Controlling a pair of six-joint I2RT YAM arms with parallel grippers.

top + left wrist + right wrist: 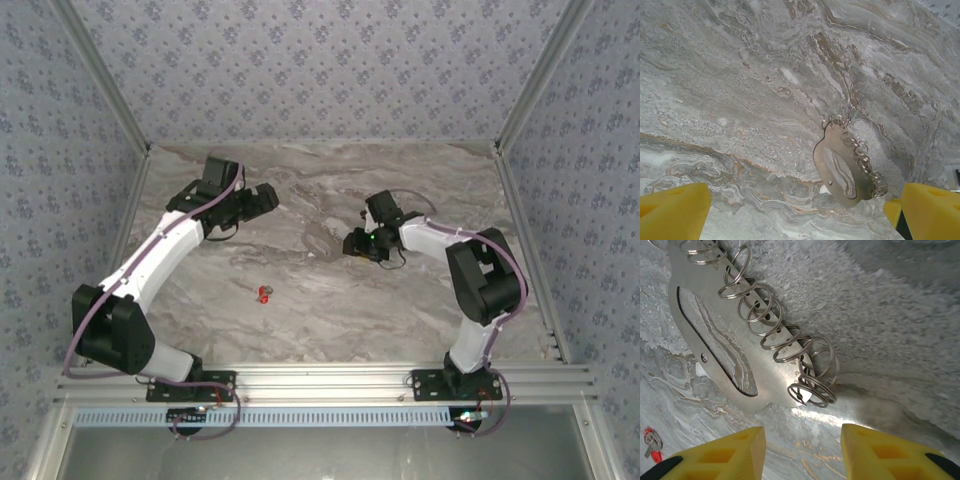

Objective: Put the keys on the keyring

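**Both claws apart, the right one at the keyring, keys lying well off**

From above, the left gripper and the right gripper face each other across the middle of the marble table. The keys, that red speck, lie nearer the arm bases. They're well apart from either claw, and nobody's holding them.

Over to the left wrist: fingers spread wide, nothing between them. The keyring lies flat on the stone some way ahead, off toward the right finger. I'd say this arm is lined up to pin or lift the loop.

Now the right wrist: jaws apart here too, and empty, poised just short of the keyring's flat bar. Small wire rings curl along that bar's edge, and the keys peep in at the lower left.

Flat metal on flat stone gives the fingers little to bite, and only the right claw is close to it.
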